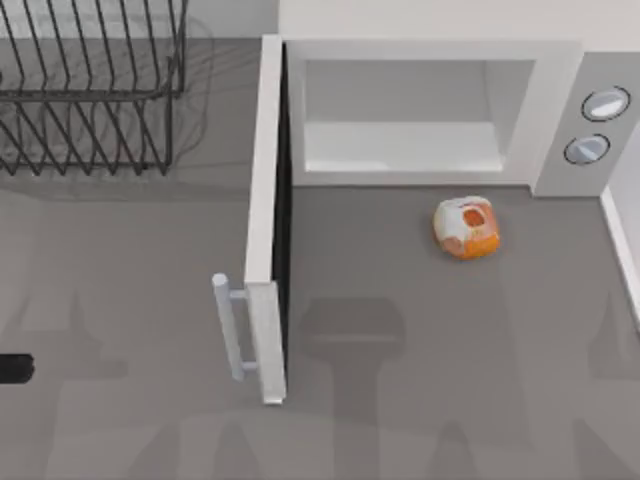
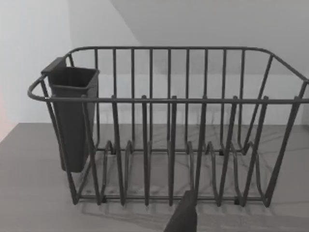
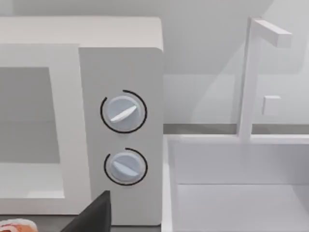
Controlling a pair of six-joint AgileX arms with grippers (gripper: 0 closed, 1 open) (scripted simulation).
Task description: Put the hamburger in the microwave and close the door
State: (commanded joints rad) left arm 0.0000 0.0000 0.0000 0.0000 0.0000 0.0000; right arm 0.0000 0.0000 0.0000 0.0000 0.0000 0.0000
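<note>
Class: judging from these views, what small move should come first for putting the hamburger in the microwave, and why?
Probably bring the right arm over the hamburger for a grasp. It lies on the table before the microwave, towards the right side, outside the cavity, ungripped. The door stands wide open, so nothing blocks loading.

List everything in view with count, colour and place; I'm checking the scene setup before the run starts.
microwave: one, white-grey, back of the table right of centre, cavity open.
door: one, white-grey with dark inner face, swung fully open toward the front at the cavity's left.
handle: one, pale bar, on the door's outer face near its free end.
knobs: two, silver, on the grey panel at the microwave's right.
hamburger: one, orange and cream, on the table just in front of the cavity.
rack: one, black wire, back left, with a dark cup hung at one end.
sink: one, white, right of the microwave.
table: one, grey.
left pincer: dark, facing the rack.
right pincer: dark, facing the knobs.
</note>
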